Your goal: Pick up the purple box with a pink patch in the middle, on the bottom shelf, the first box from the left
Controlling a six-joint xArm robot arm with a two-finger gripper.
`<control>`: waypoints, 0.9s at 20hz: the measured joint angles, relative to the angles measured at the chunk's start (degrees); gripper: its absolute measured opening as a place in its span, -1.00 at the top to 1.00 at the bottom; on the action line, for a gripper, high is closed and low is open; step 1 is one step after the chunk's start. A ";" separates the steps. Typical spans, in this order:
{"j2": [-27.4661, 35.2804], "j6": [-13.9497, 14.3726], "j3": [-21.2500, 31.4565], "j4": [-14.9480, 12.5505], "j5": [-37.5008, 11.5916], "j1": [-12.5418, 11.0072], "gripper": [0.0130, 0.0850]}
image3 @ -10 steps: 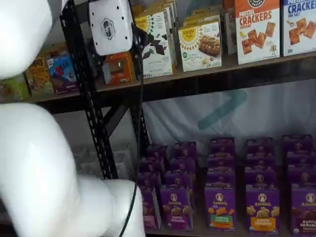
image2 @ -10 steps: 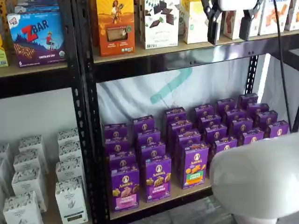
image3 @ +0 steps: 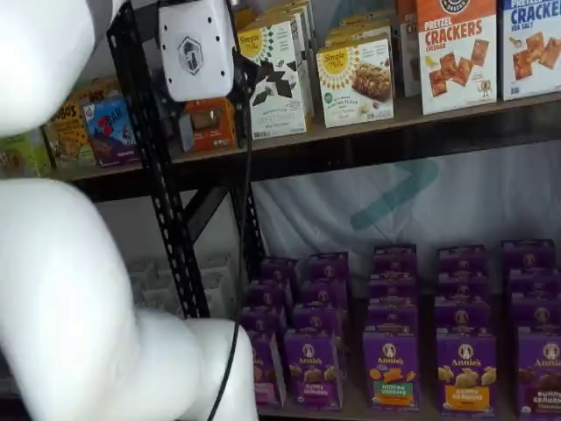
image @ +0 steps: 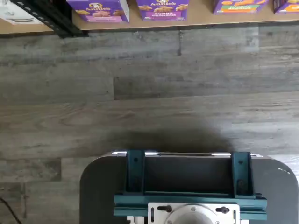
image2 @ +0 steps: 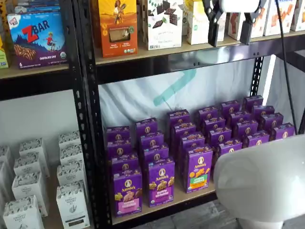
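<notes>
Approach step, nothing held: gripper (image2: pixel 229 32) spread wide, up by the upper shelf. Purple box (image2: pixel 127 192) front-left on the bottom shelf (image2: pixel 190 194). Next: descend, align fingers around it.

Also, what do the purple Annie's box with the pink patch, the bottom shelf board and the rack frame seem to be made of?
The purple Annie's box: likely printed cardboard, judging by its folded edges and slight sheen. The bottom shelf board: looks like light-brown wood or pressed board, matte and flat. The rack frame: seemingly black painted metal, with rows of punched holes along the upright.
</notes>
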 joint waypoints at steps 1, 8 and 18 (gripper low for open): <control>-0.03 0.39 0.33 -0.33 -0.36 0.54 -1.00; -1.01 2.46 4.60 -2.00 -4.67 3.34 -1.00; -3.06 2.53 13.35 -2.87 -11.54 3.78 -1.00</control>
